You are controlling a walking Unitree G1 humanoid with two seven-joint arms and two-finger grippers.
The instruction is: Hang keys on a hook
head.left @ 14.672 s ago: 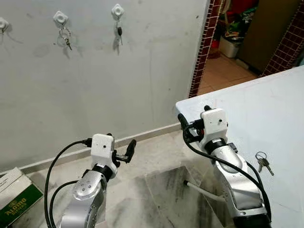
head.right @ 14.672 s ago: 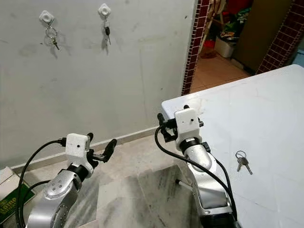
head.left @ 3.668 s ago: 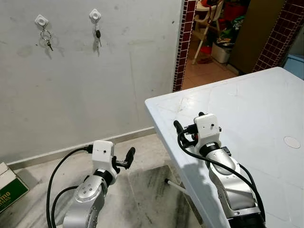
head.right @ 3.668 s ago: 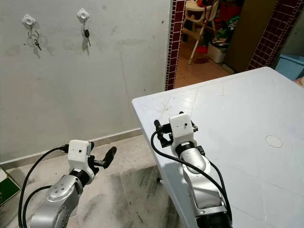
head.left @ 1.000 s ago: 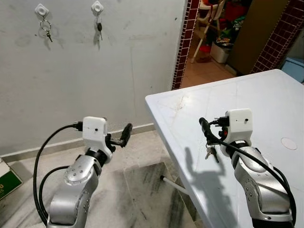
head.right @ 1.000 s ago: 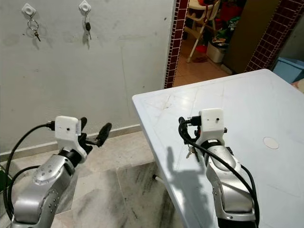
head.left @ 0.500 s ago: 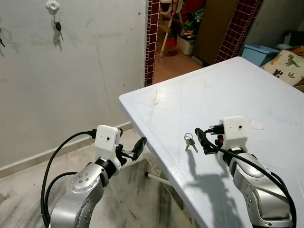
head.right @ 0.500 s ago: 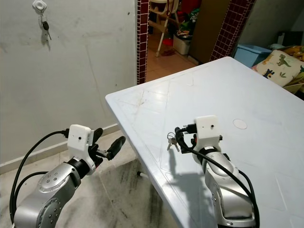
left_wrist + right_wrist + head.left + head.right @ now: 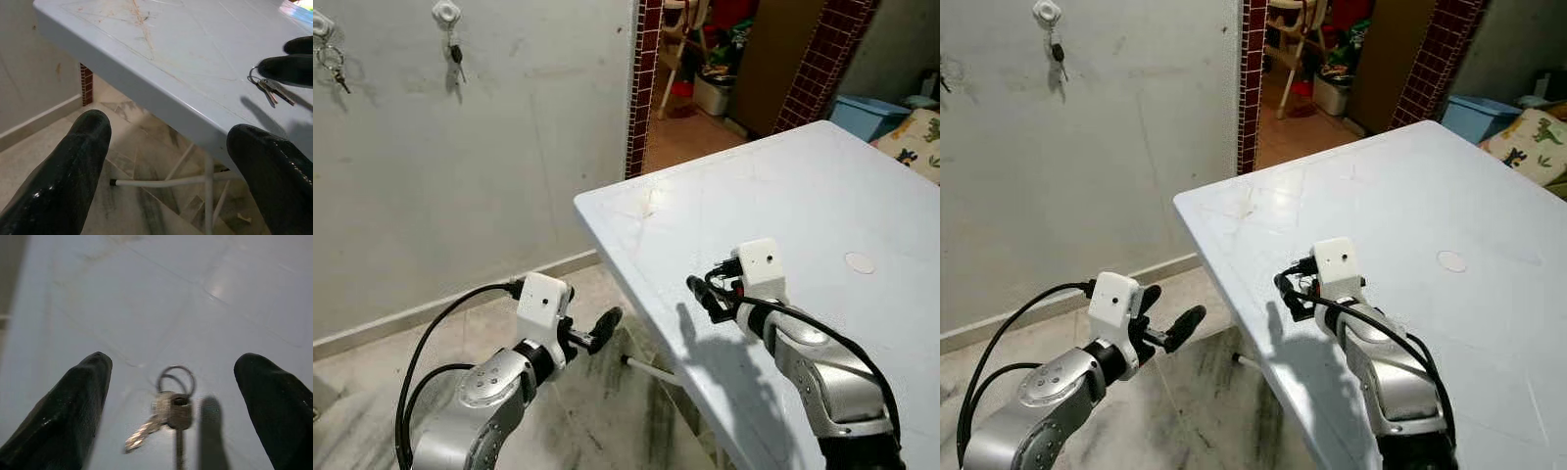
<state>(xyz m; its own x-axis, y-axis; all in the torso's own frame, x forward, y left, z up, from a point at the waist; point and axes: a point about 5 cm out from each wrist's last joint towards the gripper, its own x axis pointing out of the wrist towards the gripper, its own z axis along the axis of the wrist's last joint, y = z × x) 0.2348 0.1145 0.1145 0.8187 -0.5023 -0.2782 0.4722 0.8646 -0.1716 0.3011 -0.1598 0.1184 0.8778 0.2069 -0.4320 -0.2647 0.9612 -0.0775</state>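
Note:
A small bunch of keys (image 9: 171, 409) on a ring lies flat on the white table (image 9: 803, 196). My right gripper (image 9: 710, 286) hovers low over it, open, with one black finger on each side of the keys and not touching them. The left wrist view also catches the keys (image 9: 271, 89) near the table edge, beside the right gripper's fingertips (image 9: 288, 68). My left gripper (image 9: 589, 315) is open and empty, held over the floor to the left of the table. On the grey wall, one hook (image 9: 445, 12) carries a black key and another hook (image 9: 321, 24) carries a key ring.
The table's corner (image 9: 587, 201) juts toward the wall. A white bar (image 9: 651, 370) runs under it over the marble floor. A tiled doorway (image 9: 646, 78) opens behind, with a chair and clutter beyond. A blue bin (image 9: 871, 113) stands at the far right.
The camera has swung, bringing more of the wall hooks into view. My right gripper has come forward over the keys, which now lie between its fingers. The left arm holds about the same pose.

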